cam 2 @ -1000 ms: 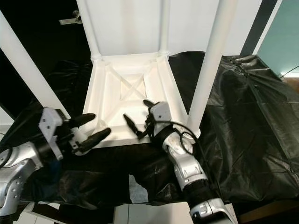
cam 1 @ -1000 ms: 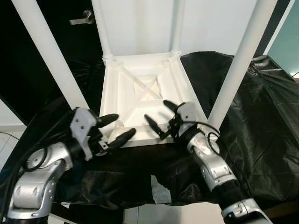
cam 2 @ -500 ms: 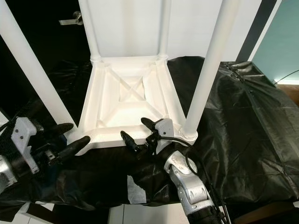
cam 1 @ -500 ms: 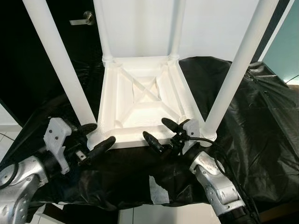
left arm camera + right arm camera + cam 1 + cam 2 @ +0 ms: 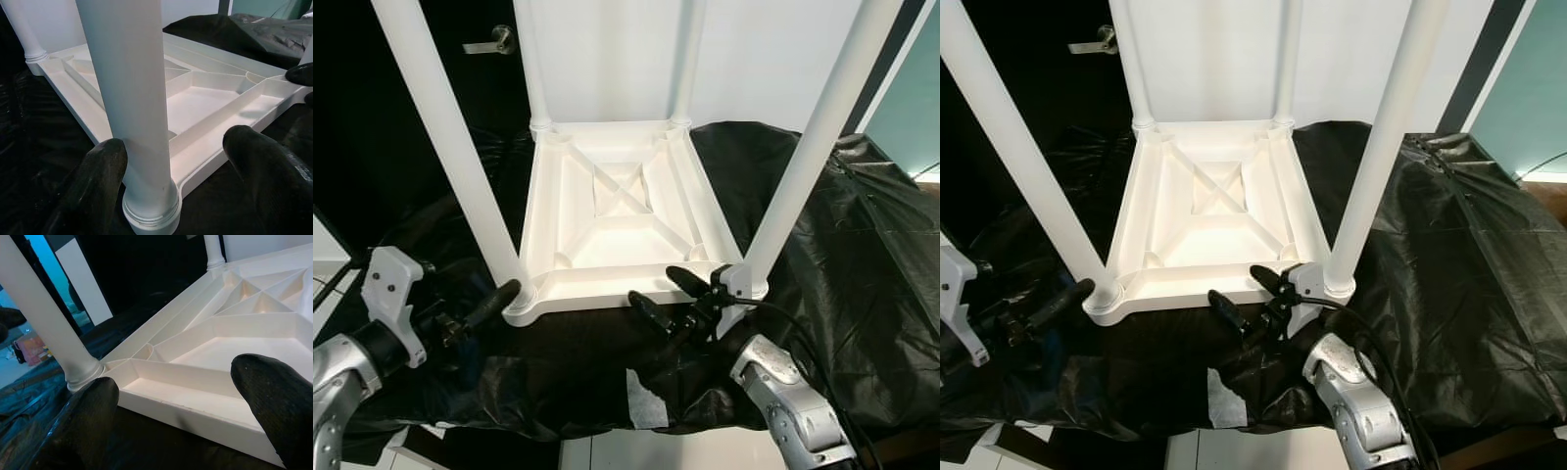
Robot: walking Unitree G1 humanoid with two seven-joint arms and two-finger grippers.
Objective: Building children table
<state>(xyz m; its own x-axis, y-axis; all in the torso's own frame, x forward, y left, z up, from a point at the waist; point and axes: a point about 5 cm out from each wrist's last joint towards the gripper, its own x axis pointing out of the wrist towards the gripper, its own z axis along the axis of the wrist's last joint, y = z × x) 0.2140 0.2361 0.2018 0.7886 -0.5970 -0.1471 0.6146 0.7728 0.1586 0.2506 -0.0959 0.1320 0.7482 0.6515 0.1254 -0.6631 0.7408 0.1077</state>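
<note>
A white children's table (image 5: 617, 211) lies upside down on a black plastic sheet, its legs pointing up. The near left leg (image 5: 450, 147) and near right leg (image 5: 813, 147) stand at the front corners. My left gripper (image 5: 475, 311) is open, low beside the near left corner. In the left wrist view that leg (image 5: 132, 98) rises between the fingers (image 5: 98, 186), close to one of them. My right gripper (image 5: 656, 289) is open just in front of the table's front rim, near the right leg. The right wrist view looks across the ribbed underside (image 5: 234, 333).
The black sheet (image 5: 862, 245) covers the whole work surface and hangs over its front edge. A pale torn patch (image 5: 644, 399) lies on it near the front. Behind stand a dark door with a handle (image 5: 489, 41) and a white wall.
Both grippers have drawn back from over the table's front rim. The left one has swung out to the left, the right one now sits before the rim. The camera shifted a little.
</note>
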